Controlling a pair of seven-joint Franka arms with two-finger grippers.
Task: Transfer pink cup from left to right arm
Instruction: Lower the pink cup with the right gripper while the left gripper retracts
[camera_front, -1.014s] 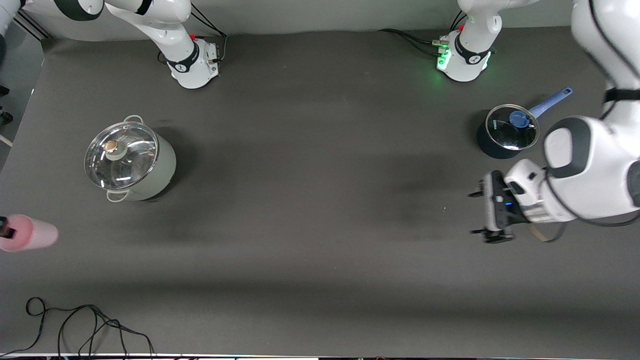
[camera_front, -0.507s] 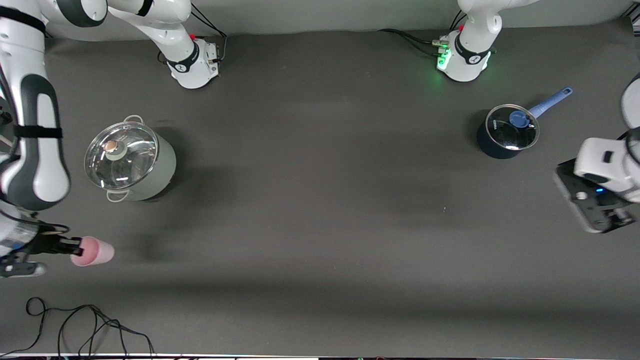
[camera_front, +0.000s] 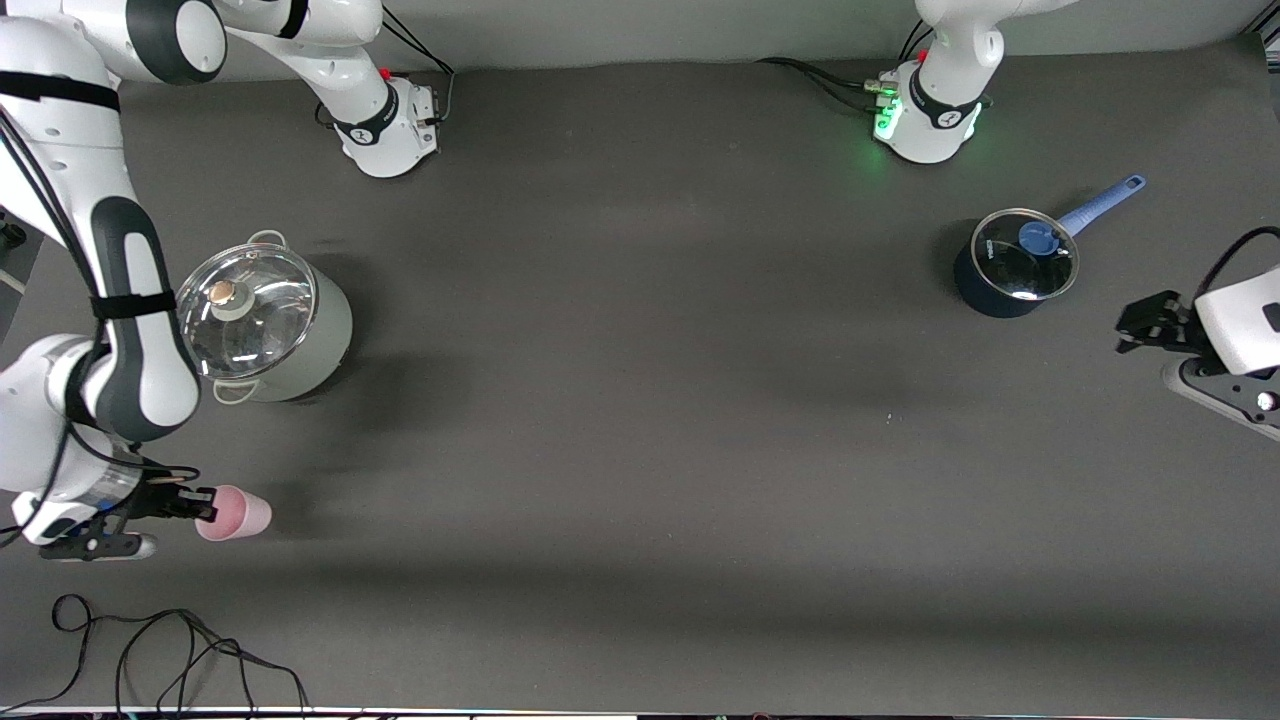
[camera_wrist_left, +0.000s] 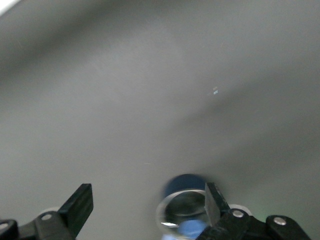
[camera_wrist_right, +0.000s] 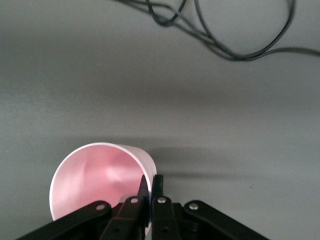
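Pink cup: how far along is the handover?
Done: the pink cup is in the right gripper, whose fingers are pinched on its rim, over the right arm's end of the table. The left gripper is open, empty, near the blue saucepan. Nothing of the transfer looks left.

Even, soft overhead light falls on the dark table mat (camera_front: 640, 450), leaving broad, faint shadows — the deepest beside the steel pot (camera_front: 262, 322) and the blue saucepan (camera_front: 1012, 268). Both glass lids throw bright glare. A green lamp glows at the left arm's base (camera_front: 925, 110). The front view is sharp; the left wrist view is slightly soft beyond the sharp fingers — the right wrist view stays crisp.
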